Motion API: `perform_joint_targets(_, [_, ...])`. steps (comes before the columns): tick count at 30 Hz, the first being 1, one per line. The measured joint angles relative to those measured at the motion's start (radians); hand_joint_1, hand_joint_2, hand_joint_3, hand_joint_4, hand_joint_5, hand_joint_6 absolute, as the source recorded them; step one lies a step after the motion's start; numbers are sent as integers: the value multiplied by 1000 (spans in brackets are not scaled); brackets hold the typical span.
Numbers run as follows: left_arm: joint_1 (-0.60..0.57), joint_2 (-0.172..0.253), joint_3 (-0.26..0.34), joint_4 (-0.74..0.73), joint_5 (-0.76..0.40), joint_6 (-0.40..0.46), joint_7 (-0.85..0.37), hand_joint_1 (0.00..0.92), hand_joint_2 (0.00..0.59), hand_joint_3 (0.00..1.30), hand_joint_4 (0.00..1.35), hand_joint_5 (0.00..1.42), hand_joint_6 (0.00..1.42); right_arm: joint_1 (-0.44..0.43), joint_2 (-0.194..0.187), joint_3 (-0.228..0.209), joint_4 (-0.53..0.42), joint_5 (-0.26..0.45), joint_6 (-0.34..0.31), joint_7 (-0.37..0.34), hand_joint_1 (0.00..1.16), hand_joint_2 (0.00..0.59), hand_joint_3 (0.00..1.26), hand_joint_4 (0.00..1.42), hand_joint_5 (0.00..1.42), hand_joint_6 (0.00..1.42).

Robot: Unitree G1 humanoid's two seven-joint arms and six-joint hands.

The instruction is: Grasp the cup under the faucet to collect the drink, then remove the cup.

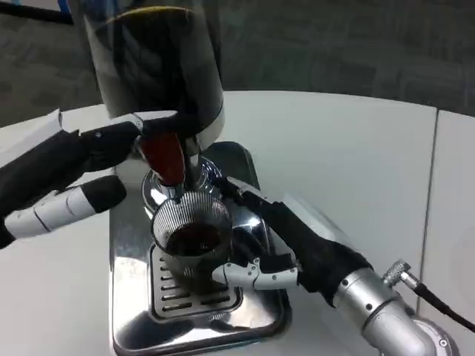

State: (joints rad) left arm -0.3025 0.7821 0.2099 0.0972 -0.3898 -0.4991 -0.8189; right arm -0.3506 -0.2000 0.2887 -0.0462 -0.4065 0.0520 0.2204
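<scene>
A clear ribbed cup (191, 239) with dark drink in it stands on the drip tray grille (178, 297) under the faucet. My right hand (278, 248) wraps around the cup from the right, fingers in front of and behind it. My left hand (70, 174) is at the red tap lever (163, 159) of the dispenser, fingers touching it from the left. The dark drink tank (152, 55) rises above the faucet.
The dispenser's shiny metal base (126, 326) sits on the white table (349, 156). A table seam runs down the right side. Grey carpet lies beyond the table's far edge. A black cable (445, 308) trails from my right forearm.
</scene>
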Motion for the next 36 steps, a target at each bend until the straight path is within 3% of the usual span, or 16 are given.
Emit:
perform_joint_targets(7, [3, -4, 2, 0, 1, 0, -1, 0, 120, 209, 134, 284, 292, -10, -10, -2, -5, -1, 0, 9, 621, 206, 40, 1, 1, 0])
perform_joint_targets(23, [13, -7, 6, -9, 1, 5, 0, 0, 119, 210, 143, 291, 291, -10, -34, -4, -67, 3, 5, 56, 612, 207, 1, 0, 1, 22])
perform_joint_targets(36, [21, -12, 15, -29, 1, 23, 3, 0, 124, 210, 153, 291, 301, 23, -8, 18, -72, 4, 12, 59, 619, 203, 5, 18, 41, 63])
